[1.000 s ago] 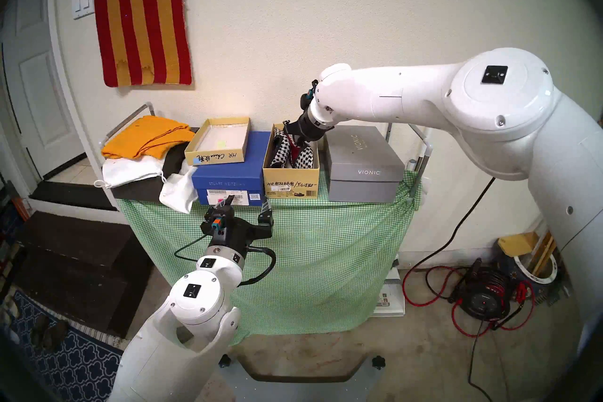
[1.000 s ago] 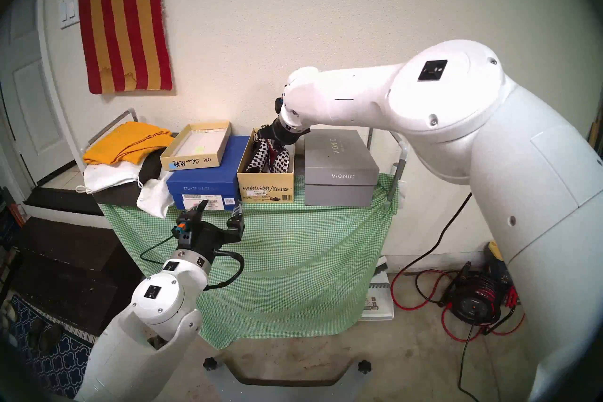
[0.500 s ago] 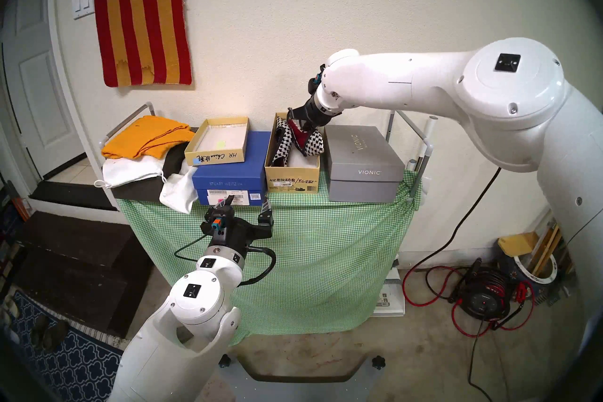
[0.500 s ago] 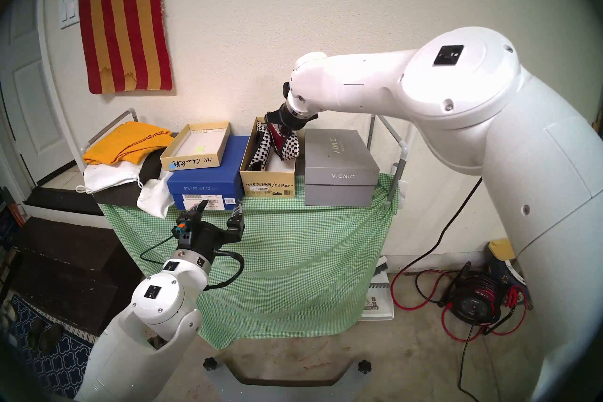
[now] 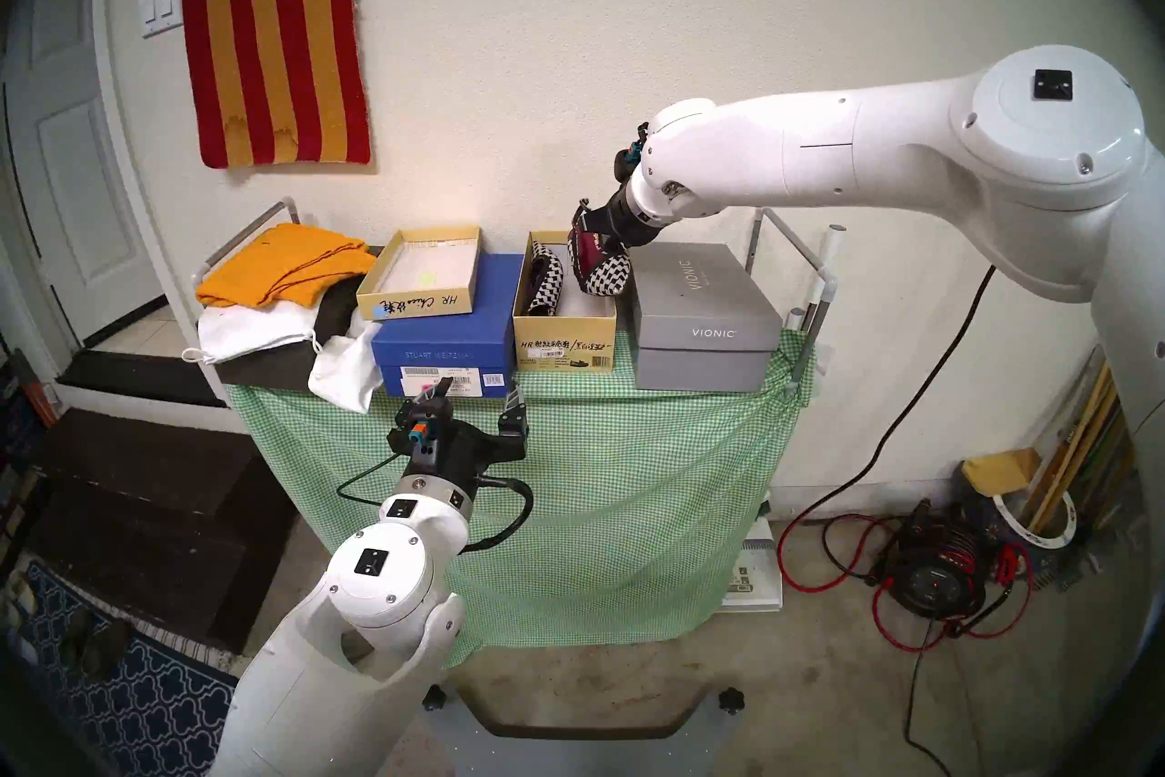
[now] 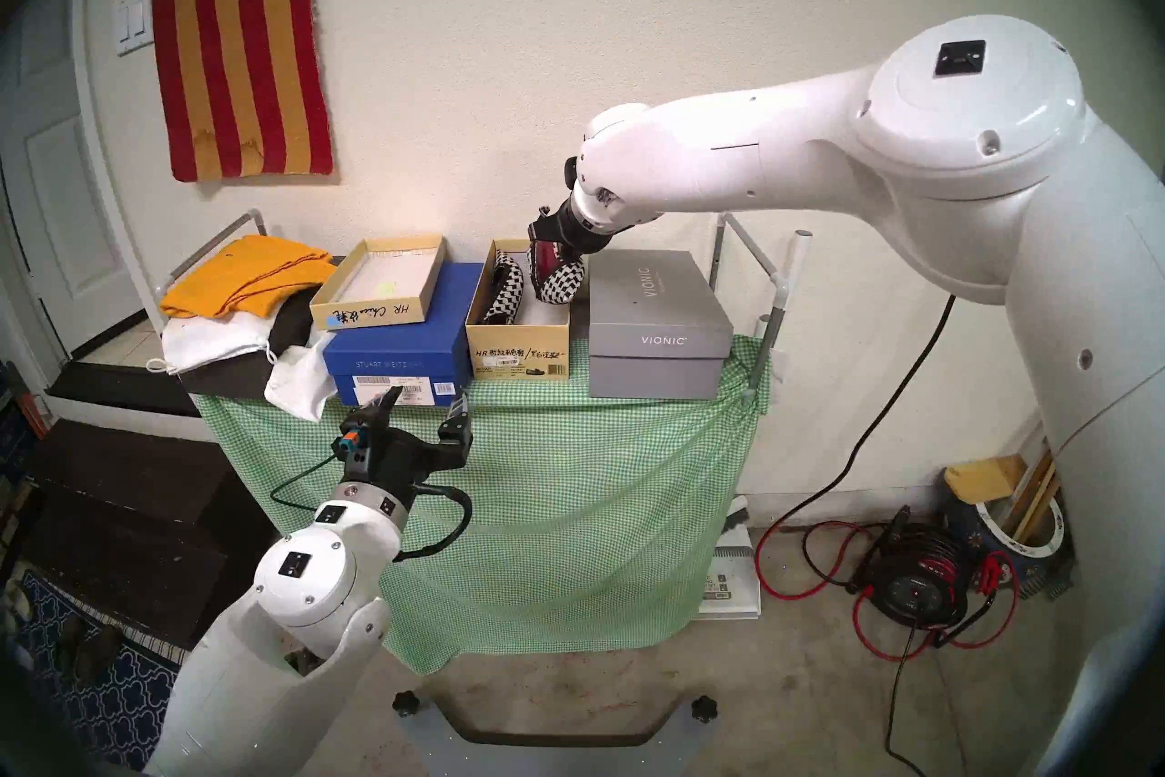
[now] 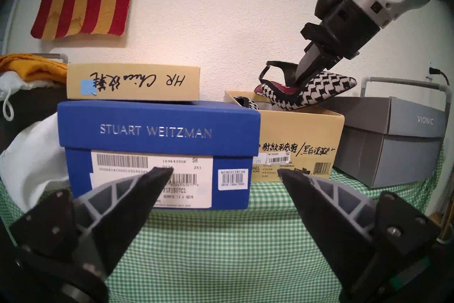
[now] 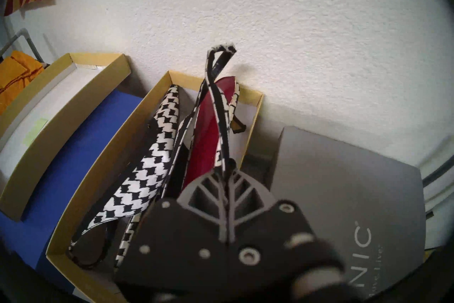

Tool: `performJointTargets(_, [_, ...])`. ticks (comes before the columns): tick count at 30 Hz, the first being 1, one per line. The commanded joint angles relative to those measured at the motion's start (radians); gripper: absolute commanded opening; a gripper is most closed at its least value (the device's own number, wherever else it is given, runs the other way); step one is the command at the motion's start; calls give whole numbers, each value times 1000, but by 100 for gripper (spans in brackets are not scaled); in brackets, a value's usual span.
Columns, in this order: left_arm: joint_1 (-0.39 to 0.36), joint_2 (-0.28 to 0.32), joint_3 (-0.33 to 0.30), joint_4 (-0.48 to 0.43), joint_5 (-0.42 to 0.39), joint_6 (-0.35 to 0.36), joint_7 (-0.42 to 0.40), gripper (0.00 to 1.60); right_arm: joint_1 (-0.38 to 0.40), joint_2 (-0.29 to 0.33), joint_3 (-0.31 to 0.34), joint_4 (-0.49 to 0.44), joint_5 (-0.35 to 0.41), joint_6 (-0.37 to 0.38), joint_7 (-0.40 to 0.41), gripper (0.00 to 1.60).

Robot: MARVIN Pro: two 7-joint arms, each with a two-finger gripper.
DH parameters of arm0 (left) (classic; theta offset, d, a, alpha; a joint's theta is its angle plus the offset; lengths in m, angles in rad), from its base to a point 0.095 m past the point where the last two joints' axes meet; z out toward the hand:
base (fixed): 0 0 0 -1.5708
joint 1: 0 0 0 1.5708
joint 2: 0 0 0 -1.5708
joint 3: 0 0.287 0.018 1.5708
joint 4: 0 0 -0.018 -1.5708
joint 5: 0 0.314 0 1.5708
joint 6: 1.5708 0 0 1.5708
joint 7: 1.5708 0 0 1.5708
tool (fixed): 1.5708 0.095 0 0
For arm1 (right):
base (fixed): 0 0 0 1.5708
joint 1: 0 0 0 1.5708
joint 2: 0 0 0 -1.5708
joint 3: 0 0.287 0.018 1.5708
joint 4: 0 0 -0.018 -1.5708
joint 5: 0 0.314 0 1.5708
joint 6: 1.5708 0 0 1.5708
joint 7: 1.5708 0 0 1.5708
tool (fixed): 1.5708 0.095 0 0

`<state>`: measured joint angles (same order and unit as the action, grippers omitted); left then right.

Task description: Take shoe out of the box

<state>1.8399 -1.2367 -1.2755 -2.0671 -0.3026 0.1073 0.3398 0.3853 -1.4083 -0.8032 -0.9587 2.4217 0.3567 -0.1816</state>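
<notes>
The box [image 5: 564, 344] is tan-yellow cardboard with black handwriting on its front and stands open on the green-checked cart. My right gripper [image 5: 596, 240] is shut on a black-and-white houndstooth shoe [image 5: 604, 272] with a red lining. It holds the shoe tilted over the box's right rear corner, toe toward the grey box. In the left wrist view the shoe [image 7: 317, 92] sits just above the box's rim [image 7: 290, 115]. A second houndstooth shoe [image 5: 545, 280] lies along the box's left side. My left gripper [image 5: 479, 394] hangs open and empty in front of the cart.
A blue Stuart Weitzman box [image 5: 441, 344] carrying a shallow tan lid [image 5: 419, 277] stands left of the box. A grey VIONIC box [image 5: 700, 315] stands close on the right. Orange cloth [image 5: 284, 265] and white bags lie at the far left. Metal rails edge the cart, and cables lie on the floor.
My right gripper has lifted the houndstooth shoe up and to the right, from inside the box to above its rim. The left arm has not moved.
</notes>
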Motion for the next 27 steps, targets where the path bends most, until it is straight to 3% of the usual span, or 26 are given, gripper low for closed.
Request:
performJointTargets(1, [0,1,-1,0,0,0,0,160,60,96,-7,-62,-1,-103,-67,0])
performJointTargets(11, [0,1,-1,0,0,0,0,160,134,186,-17,-140,-5,-177,-109,0])
performJointTargets(20, [0,1,-1,0,0,0,0,160,177,281,-35,-298,-17,-244,-144,0])
performJointTargets(27, [0,1,-1,0,0,0,-1,160,177,316,-51,-399,-20,-291,-181,0])
